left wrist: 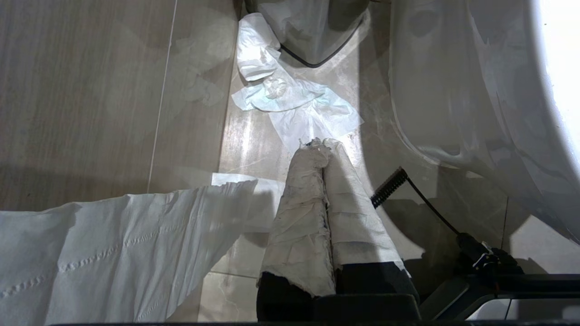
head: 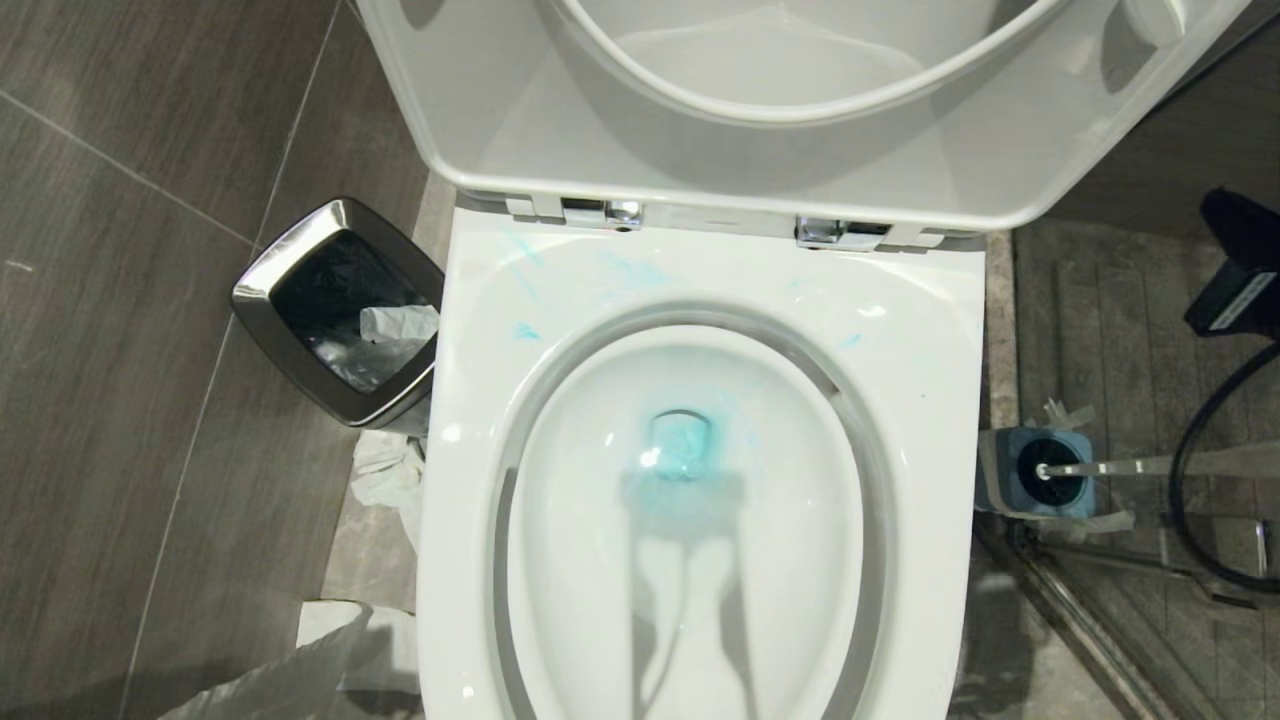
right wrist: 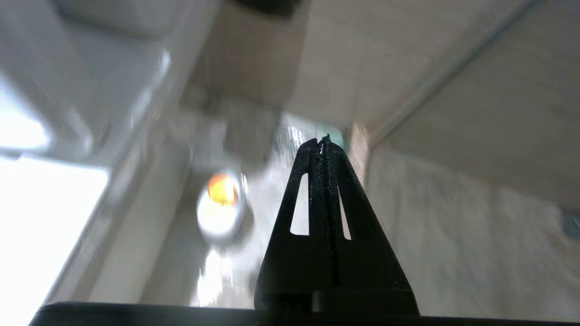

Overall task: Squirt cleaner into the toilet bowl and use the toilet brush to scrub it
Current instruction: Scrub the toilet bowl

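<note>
The toilet bowl [head: 930, 400] stands with seat and lid raised. Turquoise cleaner tints the water [head: 681, 447] at the bottom of the basin, and thin smears of it [head: 525, 330] mark the rim's back left. To the right of the toilet the toilet brush [head: 1150, 466] stands in its holder, with the pale handle reaching toward the right edge. Only my right gripper shows in the head view. My left gripper [left wrist: 322, 144] is shut, its fingers [left wrist: 299, 213] wrapped in white paper, and it points at the floor beside the toilet's outer wall [left wrist: 453, 90]. My right gripper [right wrist: 322, 141] is shut with nothing between its fingers.
A steel-rimmed bin [head: 300, 262] sits left of the toilet, with crumpled tissues [left wrist: 294, 104] on the floor by it and a paper sheet [left wrist: 113, 249] lower down. The blue-and-grey brush holder [head: 1000, 470] stands at the right. My black right gripper, with a cable [head: 1240, 270], is at the right edge.
</note>
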You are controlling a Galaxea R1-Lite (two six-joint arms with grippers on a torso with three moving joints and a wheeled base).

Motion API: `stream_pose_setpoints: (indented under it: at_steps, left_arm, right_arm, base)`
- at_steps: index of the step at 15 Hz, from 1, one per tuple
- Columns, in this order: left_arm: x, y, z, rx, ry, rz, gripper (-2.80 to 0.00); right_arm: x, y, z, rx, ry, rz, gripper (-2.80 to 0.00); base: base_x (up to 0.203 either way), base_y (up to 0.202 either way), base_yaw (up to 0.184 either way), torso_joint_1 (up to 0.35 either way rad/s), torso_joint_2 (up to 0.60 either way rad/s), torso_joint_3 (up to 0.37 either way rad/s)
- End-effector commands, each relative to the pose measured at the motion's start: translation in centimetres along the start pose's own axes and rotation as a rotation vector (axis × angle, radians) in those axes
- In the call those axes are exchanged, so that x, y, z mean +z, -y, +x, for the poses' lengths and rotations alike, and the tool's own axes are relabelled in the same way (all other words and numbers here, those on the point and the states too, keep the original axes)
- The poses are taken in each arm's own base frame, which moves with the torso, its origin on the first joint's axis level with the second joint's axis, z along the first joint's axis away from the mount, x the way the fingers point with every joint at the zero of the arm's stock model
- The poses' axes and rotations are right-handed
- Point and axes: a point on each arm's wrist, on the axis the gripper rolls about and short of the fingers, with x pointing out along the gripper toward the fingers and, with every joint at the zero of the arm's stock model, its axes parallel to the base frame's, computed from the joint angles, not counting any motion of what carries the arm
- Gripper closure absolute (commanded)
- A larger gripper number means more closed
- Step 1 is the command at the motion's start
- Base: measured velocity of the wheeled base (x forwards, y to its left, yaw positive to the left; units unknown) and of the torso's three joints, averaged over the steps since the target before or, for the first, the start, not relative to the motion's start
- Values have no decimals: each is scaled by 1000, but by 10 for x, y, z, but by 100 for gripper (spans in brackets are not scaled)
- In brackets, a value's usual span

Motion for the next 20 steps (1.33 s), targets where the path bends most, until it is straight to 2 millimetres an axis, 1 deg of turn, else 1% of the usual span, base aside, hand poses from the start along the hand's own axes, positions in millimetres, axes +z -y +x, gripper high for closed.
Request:
stream_pose_setpoints:
  at_steps: [1,3,5,8,10,11,14,15,18,20]
  left_arm:
    - [-2,0,0,1,-5,0,0]
    - [-2,0,0,1,-6,0,0]
    - [-2,0,0,1,-6,0,0]
    - [-2,0,0,1,-5,0,0]
    - [-2,0,0,1,-5,0,0]
    - [-2,0,0,1,-6,0,0]
    - [-2,0,0,1,-5,0,0]
    - [-2,0,0,1,-5,0,0]
    - [-2,0,0,1,-5,0,0]
    - [-2,0,0,1,-5,0,0]
  right_arm:
    - [24,12,-37,-5,-50,-14,0]
    - [25,15,-55,12,-160,-31,0]
    - [26,16,-56,15,-216,-40,0]
    - [15,14,-64,47,-351,-40,0]
    - [4,12,-68,63,-464,-5,0]
    - [-3,10,-74,78,-540,10,0]
    - [-16,8,-110,165,-733,43,0]
    - [-19,8,-116,177,-776,54,0]
    - [-37,7,-139,176,-836,53,0]
    - [-47,10,-154,146,-832,69,0]
  base:
    - [0,0,0,0,0,0]
    - [0,0,0,0,0,0]
    - [0,0,0,0,0,0]
    - [0,0,0,0,0,0]
    - [0,0,0,0,0,0]
    - [0,0,0,0,0,0]
    - [0,0,0,0,0,0]
    - [0,0,0,0,0,0]
    - [0,0,0,0,0,0]
    - [0,0,0,0,0,0]
